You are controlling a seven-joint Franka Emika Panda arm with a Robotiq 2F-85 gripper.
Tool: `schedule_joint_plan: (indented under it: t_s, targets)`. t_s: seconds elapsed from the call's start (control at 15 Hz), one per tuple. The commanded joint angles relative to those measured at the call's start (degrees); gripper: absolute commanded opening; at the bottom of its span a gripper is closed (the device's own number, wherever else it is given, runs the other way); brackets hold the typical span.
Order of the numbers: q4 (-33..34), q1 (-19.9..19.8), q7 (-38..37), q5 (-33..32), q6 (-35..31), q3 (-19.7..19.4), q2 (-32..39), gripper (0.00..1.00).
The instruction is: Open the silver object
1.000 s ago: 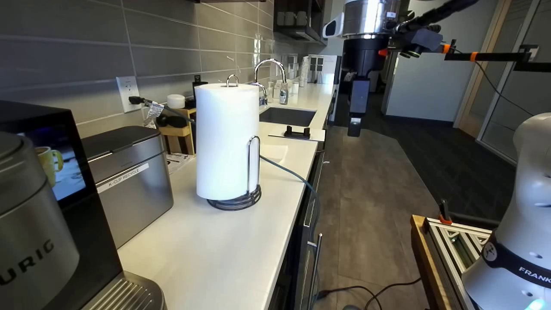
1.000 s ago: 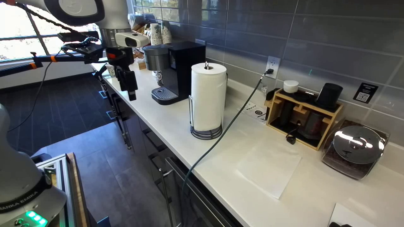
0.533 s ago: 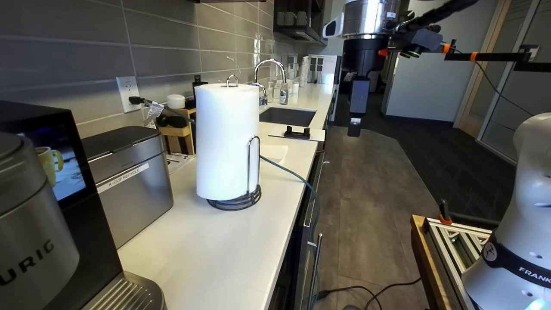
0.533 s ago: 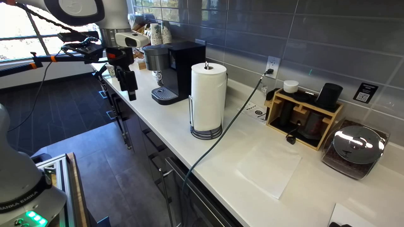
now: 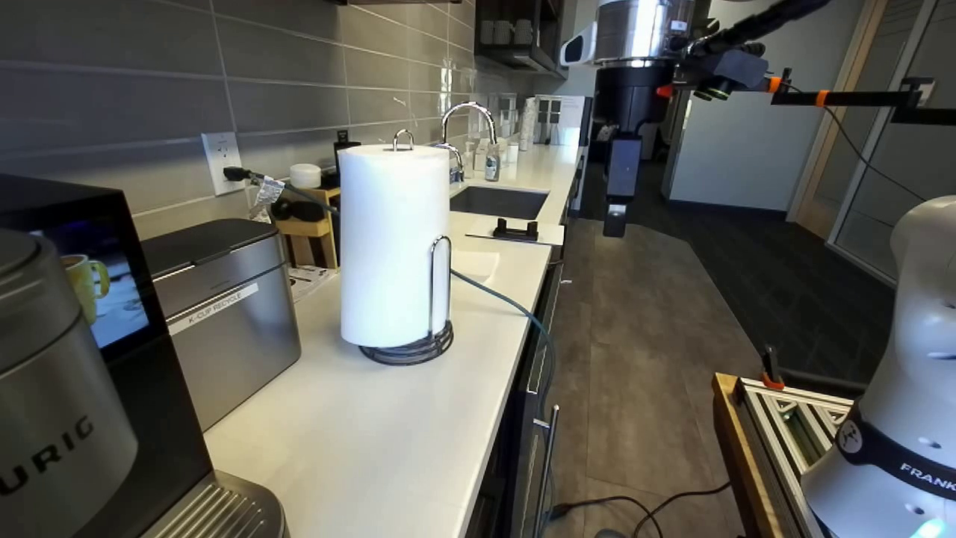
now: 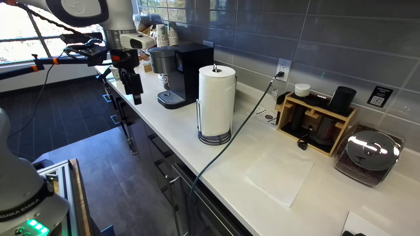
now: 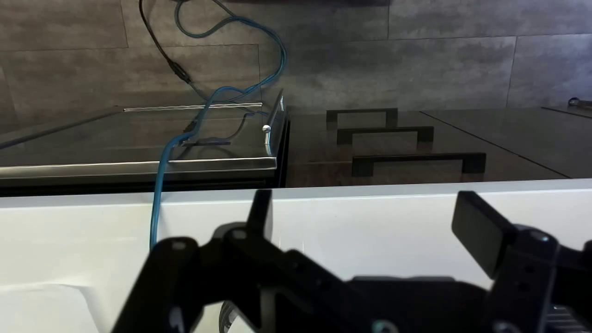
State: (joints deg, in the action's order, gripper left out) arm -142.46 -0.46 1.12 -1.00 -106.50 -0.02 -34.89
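Note:
The silver object is a boxy brushed-steel container (image 5: 243, 351) with a dark flat lid (image 5: 209, 243) and a white "K-CUP RECYCLE" label. It stands on the counter in an exterior view, between the coffee maker and the paper towel roll, with its lid down. In the exterior view from the opposite end, the paper towel roll hides nearly all of it. My gripper (image 5: 616, 220) hangs in the air, pointing down, well apart from the container; it also shows in an exterior view (image 6: 137, 98). In the wrist view my gripper (image 7: 363, 222) is open and empty above the counter's front edge.
The paper towel roll (image 5: 396, 246) stands beside the container, and the coffee maker (image 6: 193, 72) on its other side. A cable (image 6: 229, 142) runs from the wall outlet across the counter and over its edge. A wooden organizer (image 6: 315, 121) and a jar (image 6: 370, 154) stand farther along.

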Motion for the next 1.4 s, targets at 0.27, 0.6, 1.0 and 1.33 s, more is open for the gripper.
schedule_joint_plan:
  t_s: [0.27, 0.6, 1.0, 1.33]
  targets:
    - [0.1, 0.2, -0.1, -0.1, 0.1, -0.1, 0.0, 1.00]
    - [0.1, 0.2, 2.8, -4.3, -4.8, 0.7, -0.5, 1.00]
    - [5.7, 2.9, 13.6, -9.8, -15.8, 0.3, 5.0, 1.00]
    - [14.5, 5.8, 21.9, -12.6, -16.9, 2.2, 14.8, 1.00]
